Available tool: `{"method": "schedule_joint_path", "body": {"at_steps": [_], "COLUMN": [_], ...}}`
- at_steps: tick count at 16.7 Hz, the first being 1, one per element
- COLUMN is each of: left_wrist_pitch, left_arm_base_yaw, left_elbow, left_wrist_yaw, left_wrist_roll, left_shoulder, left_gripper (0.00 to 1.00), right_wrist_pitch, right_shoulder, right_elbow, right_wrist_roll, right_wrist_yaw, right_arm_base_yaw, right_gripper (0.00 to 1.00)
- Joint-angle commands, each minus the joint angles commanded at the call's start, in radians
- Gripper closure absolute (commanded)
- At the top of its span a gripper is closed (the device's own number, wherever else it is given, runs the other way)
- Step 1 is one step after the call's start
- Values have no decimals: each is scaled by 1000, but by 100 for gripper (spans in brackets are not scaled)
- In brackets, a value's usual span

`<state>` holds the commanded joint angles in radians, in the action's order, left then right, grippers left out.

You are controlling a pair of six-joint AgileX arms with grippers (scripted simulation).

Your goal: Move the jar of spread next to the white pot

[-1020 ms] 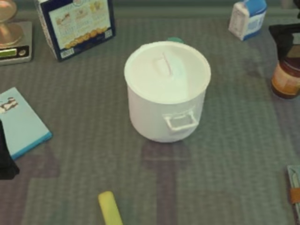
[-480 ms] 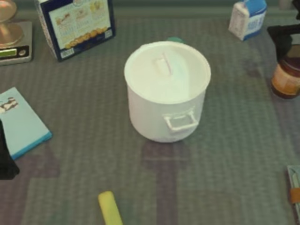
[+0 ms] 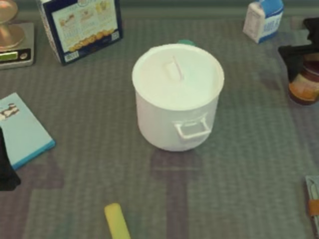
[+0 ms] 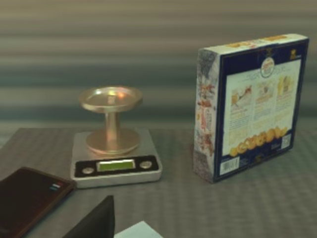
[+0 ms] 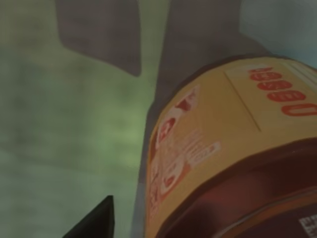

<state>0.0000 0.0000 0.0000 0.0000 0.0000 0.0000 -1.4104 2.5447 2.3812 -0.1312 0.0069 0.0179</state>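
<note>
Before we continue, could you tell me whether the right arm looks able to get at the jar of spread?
Probably yes: the right gripper hangs directly over the jar of spread at the table's right edge, with nothing between them.

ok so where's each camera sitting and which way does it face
Top view: above the table, looking down on the white pot; right gripper over the jar of spread, left arm parked at the left edge.
Left wrist view: low, facing the scale and cereal box; one dark fingertip shows.
Right wrist view: close on the jar; one fingertip.
Shared: top and right wrist show the jar.
</note>
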Motion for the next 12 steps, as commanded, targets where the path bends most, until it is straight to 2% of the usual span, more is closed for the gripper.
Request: {"method": "schedule_joint_path", "body": {"at_steps": [6, 12], "left_wrist_pitch": [0, 0], "left_arm_base_yaw": [0, 0], "left_elbow": [0, 0], "left_wrist_yaw": [0, 0], "left_wrist_roll": [0, 0], "left_shoulder": [0, 0], "left_gripper": [0, 0], "right_wrist_pitch": [26, 26], "right_shoulder": [-7, -7], "right_elbow": [-30, -30], "right_wrist_roll": [0, 0], "right_wrist_yaw": [0, 0], "right_arm_base_yaw": [0, 0], "right_gripper": [0, 45]}}
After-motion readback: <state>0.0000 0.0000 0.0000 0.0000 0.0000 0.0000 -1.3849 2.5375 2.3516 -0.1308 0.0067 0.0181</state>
